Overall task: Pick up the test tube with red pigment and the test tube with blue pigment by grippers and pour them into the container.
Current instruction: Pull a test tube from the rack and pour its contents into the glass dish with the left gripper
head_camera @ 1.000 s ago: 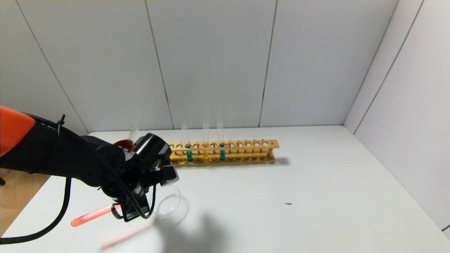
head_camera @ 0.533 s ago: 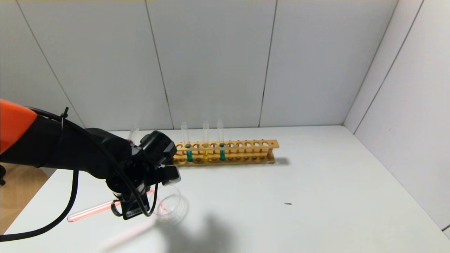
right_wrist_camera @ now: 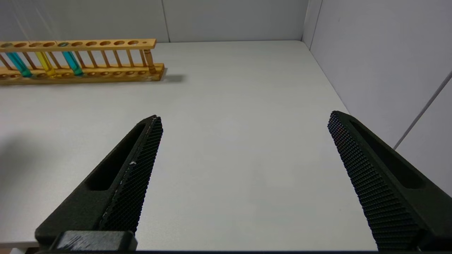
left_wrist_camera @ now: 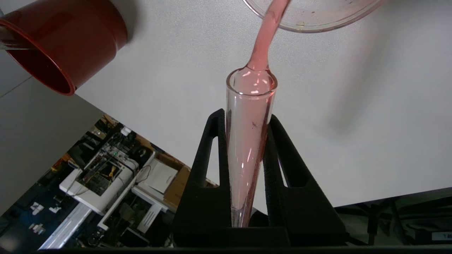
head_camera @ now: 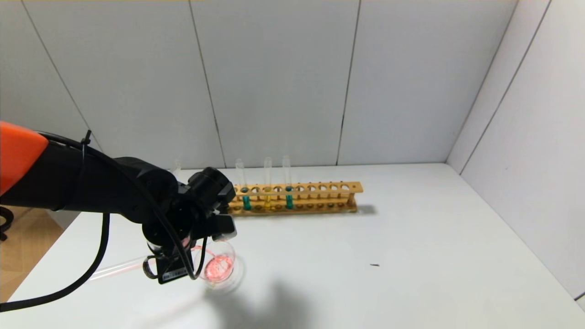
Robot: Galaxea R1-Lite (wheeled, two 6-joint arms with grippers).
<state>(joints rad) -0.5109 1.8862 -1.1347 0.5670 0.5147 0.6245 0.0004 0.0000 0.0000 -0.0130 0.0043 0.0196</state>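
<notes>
1. White panelled walls close in your white table [head_camera: 411, 237] on its far and right sides; past its left edge you can see wooden floor.
2. Your left gripper [left_wrist_camera: 247, 116] is clamped on the test tube with red pigment [left_wrist_camera: 249, 141], one black finger pressed against each side of the glass.
3. That tube is tipped close to level over the near-left part of the table, its closed end pointing left past the gripper and its mouth at the container [head_camera: 219, 267].
4. From the left wrist view you see a pink-red stream [left_wrist_camera: 265, 35] leaving the tube's mouth and running over the container's rim.
5. The container is a low clear glass dish standing on the table just right of the left gripper, with a red pool [head_camera: 218, 266] lying in its bottom.
6. A wooden test-tube rack [head_camera: 315, 198] stands farther back, parallel to the rear wall, well apart from the container.
7. Three tubes stand upright in its left half: a test tube with blue pigment [head_camera: 246, 192], a yellow tube [head_camera: 267, 192] and a second blue-green tube [head_camera: 288, 192].
8. A dark red cup [left_wrist_camera: 60, 42] sits on the table near the left arm; what is inside it is hard to tell.
9. Your right gripper [right_wrist_camera: 243, 141] hangs over bare table on the right, fingers spread wide with nothing between them.
</notes>
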